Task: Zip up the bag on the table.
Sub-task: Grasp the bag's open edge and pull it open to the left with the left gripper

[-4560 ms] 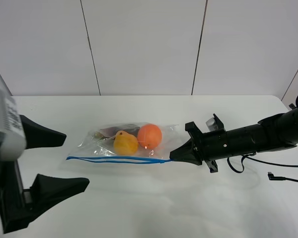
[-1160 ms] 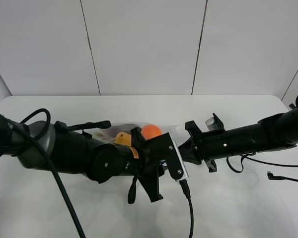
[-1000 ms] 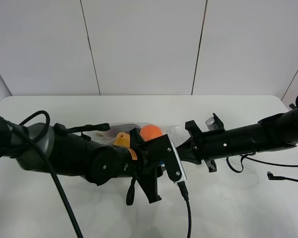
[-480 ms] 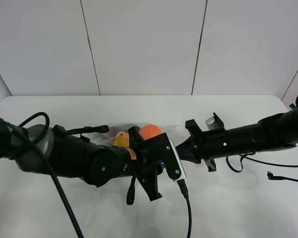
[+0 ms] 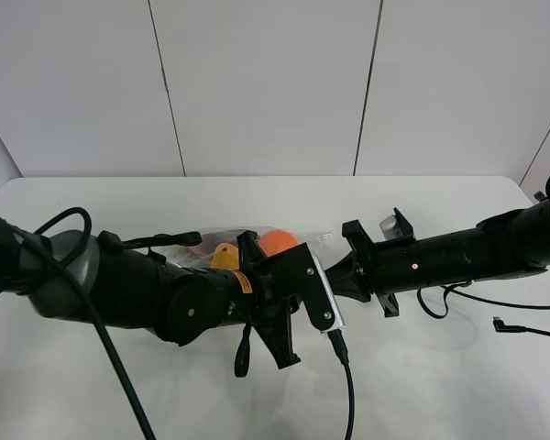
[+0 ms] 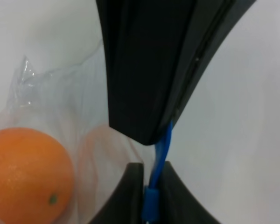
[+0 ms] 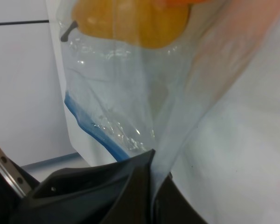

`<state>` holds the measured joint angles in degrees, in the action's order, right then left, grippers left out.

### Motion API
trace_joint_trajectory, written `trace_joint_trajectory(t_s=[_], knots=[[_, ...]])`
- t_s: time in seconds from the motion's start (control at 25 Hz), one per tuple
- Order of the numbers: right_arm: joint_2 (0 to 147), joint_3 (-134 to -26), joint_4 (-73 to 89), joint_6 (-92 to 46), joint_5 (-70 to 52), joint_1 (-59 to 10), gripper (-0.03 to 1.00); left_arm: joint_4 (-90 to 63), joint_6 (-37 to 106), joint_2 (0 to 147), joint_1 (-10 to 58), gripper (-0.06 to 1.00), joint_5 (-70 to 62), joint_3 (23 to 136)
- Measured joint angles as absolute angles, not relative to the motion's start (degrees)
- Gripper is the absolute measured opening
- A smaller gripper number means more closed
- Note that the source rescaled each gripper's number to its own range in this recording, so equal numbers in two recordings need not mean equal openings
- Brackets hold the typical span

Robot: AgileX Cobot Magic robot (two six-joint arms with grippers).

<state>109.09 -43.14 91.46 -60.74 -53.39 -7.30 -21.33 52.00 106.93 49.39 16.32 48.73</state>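
Note:
The clear bag (image 5: 300, 240) lies mid-table (image 5: 440, 376), mostly hidden under my left arm (image 5: 192, 298); an orange (image 5: 275, 242) and a yellow item (image 5: 223, 256) show through it. In the left wrist view my left gripper (image 6: 150, 205) is shut on the blue zipper strip (image 6: 161, 149), close to the right gripper's dark finger (image 6: 149, 70); the orange (image 6: 23, 172) lies beside it. My right gripper (image 5: 335, 278) is shut on the bag's right end. The right wrist view shows the plastic (image 7: 144, 93) pinched between its jaws, with the zipper strip (image 7: 98, 132) and yellow item (image 7: 130, 18).
A loose black cable with a plug (image 5: 506, 326) lies on the table at the right. The left arm's cable (image 5: 348, 394) trails toward the front edge. A white panelled wall (image 5: 266, 82) stands behind the table.
Since 4.6 s ago my left arm has swung in from the left edge across the bag to the zipper's right end. In the last second it has barely shifted. The right arm has not moved.

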Motion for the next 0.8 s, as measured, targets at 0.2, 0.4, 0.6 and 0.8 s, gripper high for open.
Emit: trace_joint_trajectory(t_s=[0.2, 0.4, 0.6, 0.8], knots=[[109.1, -43.1, 91.5, -60.7, -53.4, -7.1, 0.0, -21.3, 52.0, 106.9, 49.4, 0.0, 16.7, 48.7], [109.1, -43.1, 90.9, -60.7, -54.1, -5.5, 0.0, -21.3, 52.6, 106.9, 49.1, 0.0, 17.6, 48.7], [109.1, -43.1, 89.4, -60.7, -55.4, -1.7, 0.0, -21.3, 52.7, 106.9, 46.8, 0.0, 17.4, 48.7], [109.1, -43.1, 86.8, -60.7, -56.9, 2.4, 0.0, -21.2, 52.7, 106.9, 43.1, 0.0, 15.8, 48.7]])
